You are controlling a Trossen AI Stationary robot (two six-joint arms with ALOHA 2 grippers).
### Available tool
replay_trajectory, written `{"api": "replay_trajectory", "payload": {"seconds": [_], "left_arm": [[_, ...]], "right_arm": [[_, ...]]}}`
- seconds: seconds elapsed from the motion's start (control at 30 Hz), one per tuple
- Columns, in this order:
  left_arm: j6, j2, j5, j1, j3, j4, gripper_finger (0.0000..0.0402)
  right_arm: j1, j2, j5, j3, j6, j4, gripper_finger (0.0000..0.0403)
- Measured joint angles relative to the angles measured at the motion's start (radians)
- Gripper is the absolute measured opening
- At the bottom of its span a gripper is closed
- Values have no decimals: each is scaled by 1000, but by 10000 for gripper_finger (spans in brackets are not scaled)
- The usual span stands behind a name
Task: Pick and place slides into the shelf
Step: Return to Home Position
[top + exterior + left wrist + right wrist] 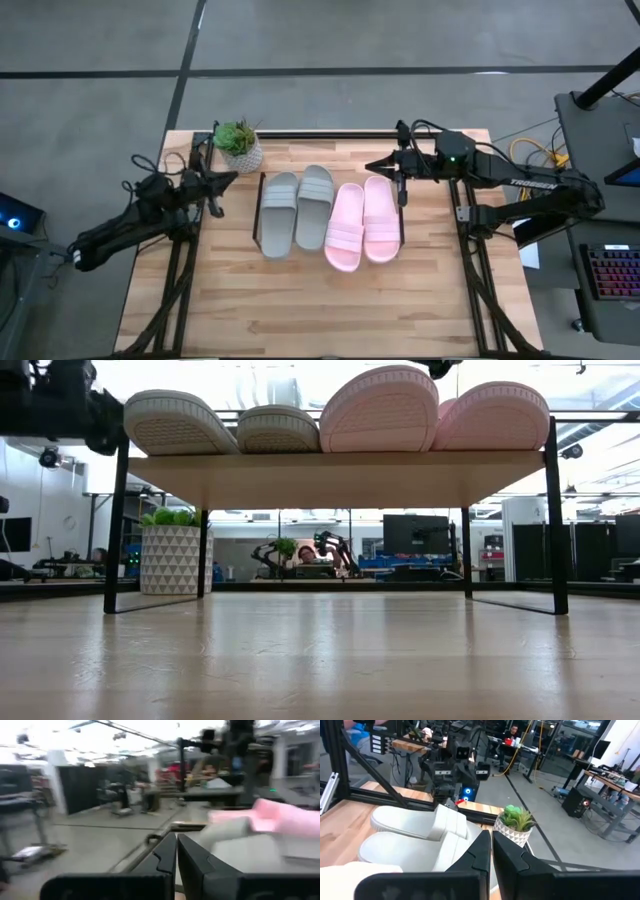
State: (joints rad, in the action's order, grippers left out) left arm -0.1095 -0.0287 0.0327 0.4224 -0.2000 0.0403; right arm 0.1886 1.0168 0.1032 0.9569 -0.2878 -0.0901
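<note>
Tabletop (300, 310) shows your shelf (330, 480) full with four slides (315, 205), so left gripper (230, 179) and right gripper (373, 165) hang clenched, empty, either side.

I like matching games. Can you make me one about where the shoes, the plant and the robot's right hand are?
Things:
1. grey slides
2. pink slides
3. plant
4. right hand

Places:
A. on the right part of the shelf
B. on the table, beside the shelf's far left corner
C. on the left part of the shelf
D. in the air by the shelf's far right corner, shut

Pairs: 1-C, 2-A, 3-B, 4-D
</note>
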Motion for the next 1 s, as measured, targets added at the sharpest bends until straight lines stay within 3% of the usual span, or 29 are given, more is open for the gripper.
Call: {"api": "replay_trajectory", "payload": {"seconds": [0.2, 0.33, 0.57, 0.8, 1.0], "left_arm": [[-76, -4, -189, 1, 16, -27, 0], [-57, -8, -190, -3, 40, -41, 0], [-49, -3, -196, -25, 186, -226, 0], [-37, -9, -196, -52, 191, -213, 0], [-2, -28, -187, -143, 191, -184, 0]], "right_arm": [[0, 1, 0, -8, 0, -3, 9], [0, 1, 0, -13, 0, -8, 9], [0, 1, 0, -20, 5, -7, 9], [0, 1, 0, -22, 18, -9, 9], [0, 1, 0, -24, 10, -10, 9]]}}
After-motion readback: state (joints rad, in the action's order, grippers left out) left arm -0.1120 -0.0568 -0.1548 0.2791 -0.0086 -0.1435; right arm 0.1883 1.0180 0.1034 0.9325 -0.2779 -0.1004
